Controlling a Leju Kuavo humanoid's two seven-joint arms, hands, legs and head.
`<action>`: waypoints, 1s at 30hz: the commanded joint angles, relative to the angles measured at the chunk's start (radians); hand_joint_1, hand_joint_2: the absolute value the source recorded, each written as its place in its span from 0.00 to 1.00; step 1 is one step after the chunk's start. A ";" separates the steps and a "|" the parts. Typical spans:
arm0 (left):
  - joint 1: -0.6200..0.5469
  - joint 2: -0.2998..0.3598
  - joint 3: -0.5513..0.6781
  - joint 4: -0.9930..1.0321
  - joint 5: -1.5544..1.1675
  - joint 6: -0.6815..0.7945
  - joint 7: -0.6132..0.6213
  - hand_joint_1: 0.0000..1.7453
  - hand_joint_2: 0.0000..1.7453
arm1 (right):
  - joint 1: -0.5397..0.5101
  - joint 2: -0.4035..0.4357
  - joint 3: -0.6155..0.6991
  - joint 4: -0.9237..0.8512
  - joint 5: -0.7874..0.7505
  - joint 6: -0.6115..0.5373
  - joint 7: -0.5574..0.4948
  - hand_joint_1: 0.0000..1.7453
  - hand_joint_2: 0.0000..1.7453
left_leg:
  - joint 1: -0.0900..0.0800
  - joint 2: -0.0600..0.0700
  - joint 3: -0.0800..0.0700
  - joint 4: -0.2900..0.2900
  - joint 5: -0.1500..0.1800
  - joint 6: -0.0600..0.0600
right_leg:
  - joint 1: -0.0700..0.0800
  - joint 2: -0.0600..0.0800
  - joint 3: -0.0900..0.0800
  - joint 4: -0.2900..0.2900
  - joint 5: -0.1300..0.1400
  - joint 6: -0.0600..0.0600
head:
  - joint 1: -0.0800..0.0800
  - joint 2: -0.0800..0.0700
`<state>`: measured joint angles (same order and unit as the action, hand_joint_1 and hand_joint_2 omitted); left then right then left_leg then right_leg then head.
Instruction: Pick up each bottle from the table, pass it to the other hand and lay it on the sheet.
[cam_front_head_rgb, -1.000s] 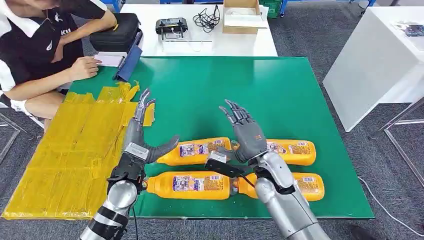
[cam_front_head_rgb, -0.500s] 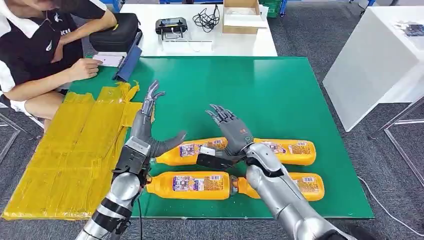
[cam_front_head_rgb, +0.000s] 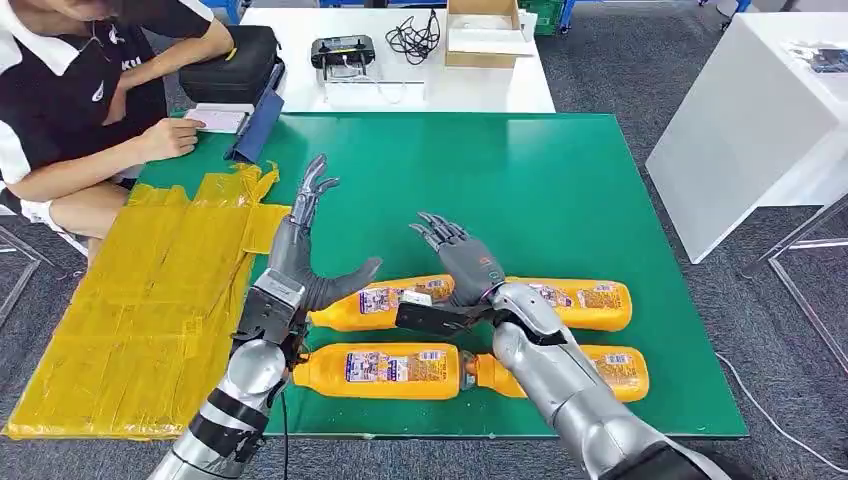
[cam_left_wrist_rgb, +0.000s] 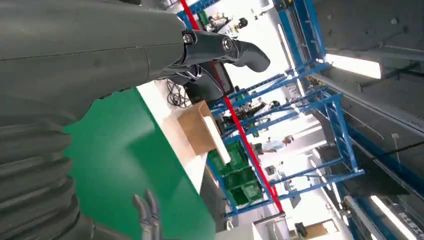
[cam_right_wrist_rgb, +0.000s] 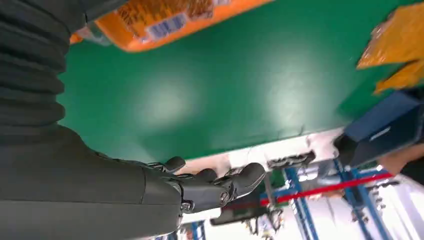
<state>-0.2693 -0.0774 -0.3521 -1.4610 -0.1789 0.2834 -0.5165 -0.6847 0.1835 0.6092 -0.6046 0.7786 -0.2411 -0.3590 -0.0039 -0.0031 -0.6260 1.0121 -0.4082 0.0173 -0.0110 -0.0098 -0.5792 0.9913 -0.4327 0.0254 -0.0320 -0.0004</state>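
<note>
Bottles (cam_front_head_rgb: 385, 300) between spread hands (cam_front_head_rgb: 300, 255) (cam_front_head_rgb: 465, 265), person's arm (cam_front_head_rgb: 110, 160) beside yellow sheet (cam_front_head_rgb: 140, 300)

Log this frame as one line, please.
stage: pre-grasp | left hand: open, raised over table | right hand: open, above bottles | sheet: no bottle on it

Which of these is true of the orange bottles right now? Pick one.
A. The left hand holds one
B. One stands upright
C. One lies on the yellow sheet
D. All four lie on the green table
D: the four orange bottles lie flat in two rows on the green table; the yellow sheet is bare, and the left hand and right hand hold nothing.
</note>
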 joint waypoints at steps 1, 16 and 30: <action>-0.060 0.005 -0.023 0.094 0.010 0.003 -0.003 0.00 1.00 | -0.075 0.011 0.015 0.147 -0.028 0.036 -0.028 0.00 1.00 | 0.000 -0.001 0.002 0.000 0.000 -0.001 | 0.000 0.000 0.003 0.000 -0.001 -0.001 | 0.000 0.000; -0.122 0.014 0.184 0.247 -0.040 0.263 -0.004 0.00 1.00 | -0.040 0.052 0.046 0.201 -0.095 0.069 -0.063 0.00 1.00 | 0.002 0.000 0.004 -0.001 -0.001 -0.002 | 0.001 0.000 0.004 -0.001 -0.001 -0.001 | 0.000 0.000; -0.012 0.010 0.212 0.123 0.009 0.251 -0.038 0.00 1.00 | -0.047 0.015 0.119 0.279 0.014 -0.009 0.068 0.00 1.00 | 0.001 0.000 0.001 -0.001 0.000 -0.001 | 0.001 0.000 0.002 -0.001 0.000 0.000 | 0.000 0.000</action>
<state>-0.3061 -0.0740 -0.1499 -1.3195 -0.1759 0.5459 -0.5516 -0.6921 0.2273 0.6543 -0.4364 0.7558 -0.2377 -0.3379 -0.0031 -0.0032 -0.6263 1.0121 -0.4080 0.0171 -0.0107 -0.0098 -0.5793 0.9916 -0.4327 0.0254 -0.0320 -0.0004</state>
